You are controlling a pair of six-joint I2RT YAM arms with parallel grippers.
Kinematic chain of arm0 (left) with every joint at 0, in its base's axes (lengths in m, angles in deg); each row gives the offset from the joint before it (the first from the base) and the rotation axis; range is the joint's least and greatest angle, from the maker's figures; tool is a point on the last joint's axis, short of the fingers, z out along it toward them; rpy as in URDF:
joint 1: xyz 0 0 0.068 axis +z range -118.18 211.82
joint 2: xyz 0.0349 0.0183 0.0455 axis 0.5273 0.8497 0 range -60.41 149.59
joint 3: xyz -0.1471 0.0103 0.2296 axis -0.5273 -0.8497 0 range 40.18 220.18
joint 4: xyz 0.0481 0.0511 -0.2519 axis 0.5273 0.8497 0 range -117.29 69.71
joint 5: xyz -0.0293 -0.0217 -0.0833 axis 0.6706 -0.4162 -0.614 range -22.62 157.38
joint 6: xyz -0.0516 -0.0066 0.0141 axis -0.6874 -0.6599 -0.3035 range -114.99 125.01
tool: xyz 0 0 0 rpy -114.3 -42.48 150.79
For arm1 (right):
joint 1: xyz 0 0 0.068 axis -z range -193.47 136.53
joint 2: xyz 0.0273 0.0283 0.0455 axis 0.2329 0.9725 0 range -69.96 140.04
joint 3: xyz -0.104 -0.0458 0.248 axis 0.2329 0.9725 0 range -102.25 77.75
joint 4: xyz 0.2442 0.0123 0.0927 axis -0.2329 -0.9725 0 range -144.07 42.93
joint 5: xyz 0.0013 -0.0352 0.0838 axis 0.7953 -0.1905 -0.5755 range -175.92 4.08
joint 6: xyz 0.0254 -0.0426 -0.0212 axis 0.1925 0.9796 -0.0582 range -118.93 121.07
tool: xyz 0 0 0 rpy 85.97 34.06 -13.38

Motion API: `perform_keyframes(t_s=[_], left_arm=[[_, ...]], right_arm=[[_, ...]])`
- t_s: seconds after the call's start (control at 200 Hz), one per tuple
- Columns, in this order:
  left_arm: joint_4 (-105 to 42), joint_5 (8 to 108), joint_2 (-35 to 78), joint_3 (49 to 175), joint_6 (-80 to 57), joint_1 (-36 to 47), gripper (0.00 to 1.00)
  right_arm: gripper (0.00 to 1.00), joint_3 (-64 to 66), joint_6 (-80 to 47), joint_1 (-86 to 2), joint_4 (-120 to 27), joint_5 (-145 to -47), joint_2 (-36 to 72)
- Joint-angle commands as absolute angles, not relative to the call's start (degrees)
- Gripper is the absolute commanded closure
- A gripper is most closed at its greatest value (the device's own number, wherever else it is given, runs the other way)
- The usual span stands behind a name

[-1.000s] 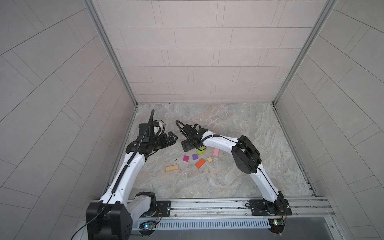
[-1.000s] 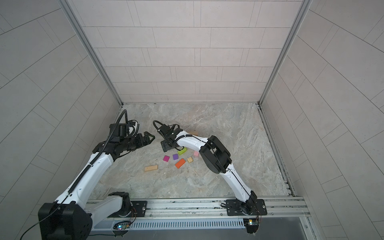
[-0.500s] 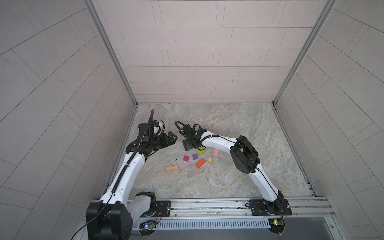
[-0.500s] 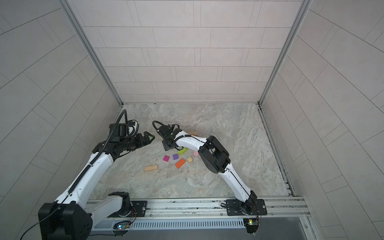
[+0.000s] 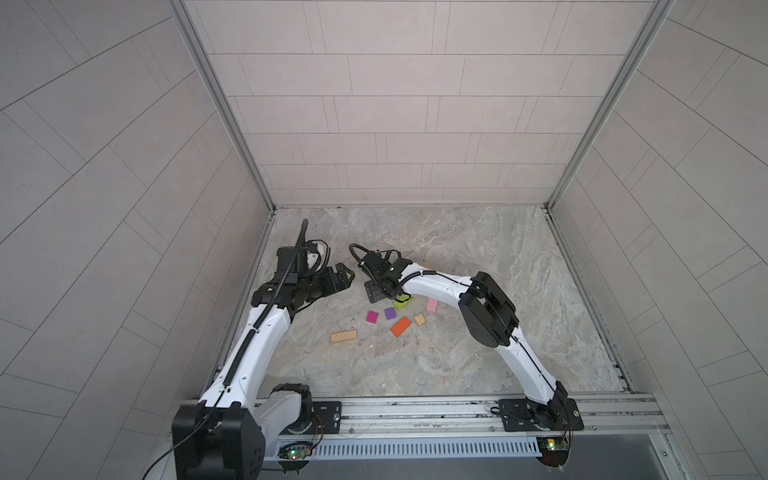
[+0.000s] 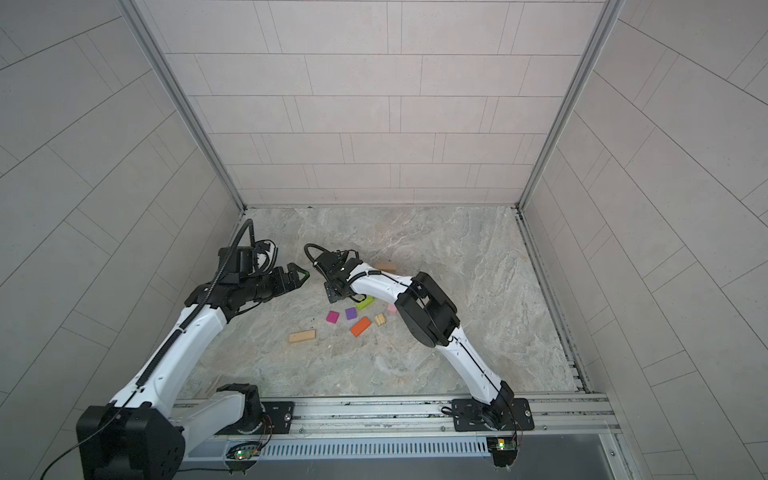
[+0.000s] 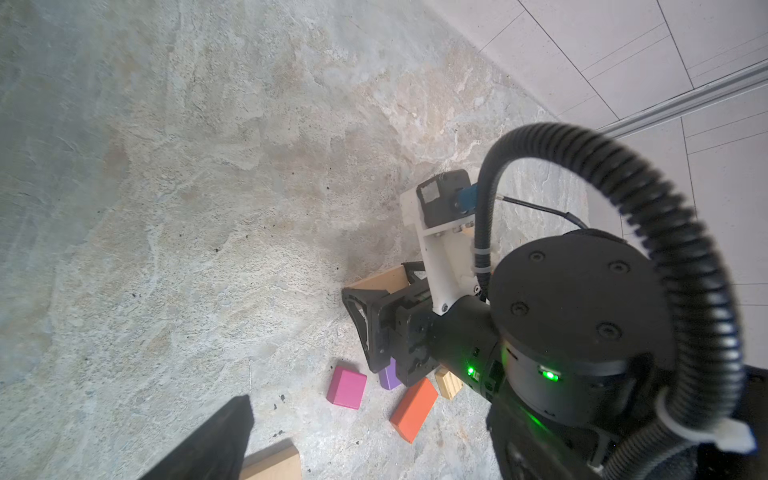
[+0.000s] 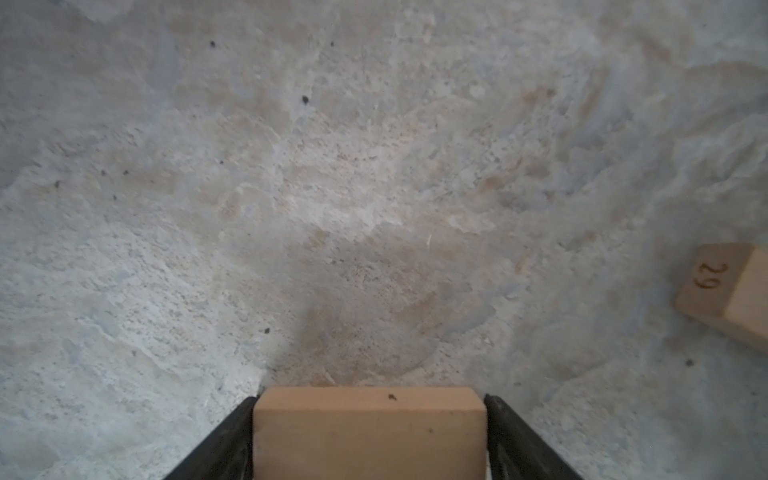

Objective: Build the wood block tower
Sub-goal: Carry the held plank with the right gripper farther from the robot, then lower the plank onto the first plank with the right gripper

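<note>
My right gripper [image 8: 370,405] is shut on a plain tan bar [image 8: 369,432], low over the floor at the back of the wood blocks; both top views show that gripper [image 5: 376,291] pointing down. Loose on the floor lie a magenta cube [image 5: 372,317], a purple cube [image 5: 390,313], a green block [image 5: 402,304], an orange block [image 5: 400,326], a ridged tan piece [image 5: 419,320], a pink block [image 5: 432,305] and another tan bar [image 5: 344,336]. My left gripper [image 5: 343,276] hovers open and empty to the left. No tower shows.
A further tan bar [image 6: 385,267], marked 29 on its end [image 8: 727,299], lies just behind my right arm. The side wall [image 5: 232,249] stands close behind my left arm. The marble floor [image 5: 478,249] stretches to the back and right.
Hardly anything differs: my right gripper keeps the tan bar at about the same spot, my left arm stays put, and the loose blocks lie where they were.
</note>
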State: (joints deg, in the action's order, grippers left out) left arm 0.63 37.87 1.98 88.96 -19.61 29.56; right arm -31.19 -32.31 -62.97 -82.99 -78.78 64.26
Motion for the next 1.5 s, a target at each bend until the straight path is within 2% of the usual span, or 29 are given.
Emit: perform_keyframes(t_s=[0.0, 0.135, 0.305, 0.64, 1.051, 1.496], left_arm=[[0.39, 38.03, 1.38, 88.41, -19.51, 29.89, 0.05], [0.33, 38.02, 1.43, 88.39, -19.53, 29.89, 0.05], [0.31, 37.94, 1.46, 88.42, -19.52, 29.98, 0.05], [0.17, 37.77, 1.54, 88.34, -19.60, 29.98, 0.05], [-0.03, 37.77, 1.82, 88.32, -19.69, 29.99, 0.05], [-0.13, 37.76, 1.78, 88.27, -19.69, 29.93, 0.05]], right_arm=[[0.16, -31.55, -33.76, -63.31, -85.69, -77.10, 65.48], [0.21, -31.40, -34.07, -63.30, -85.90, -76.64, 65.37], [0.35, -29.45, -36.51, -63.14, -86.01, -74.82, 63.55], [0.47, -20.86, -42.69, -60.02, -84.90, -70.14, 56.09], [0.48, -16.82, -46.96, -55.36, -85.48, -68.82, 54.49], [0.48, -16.77, -47.81, -51.05, -85.32, -71.88, 55.53]])
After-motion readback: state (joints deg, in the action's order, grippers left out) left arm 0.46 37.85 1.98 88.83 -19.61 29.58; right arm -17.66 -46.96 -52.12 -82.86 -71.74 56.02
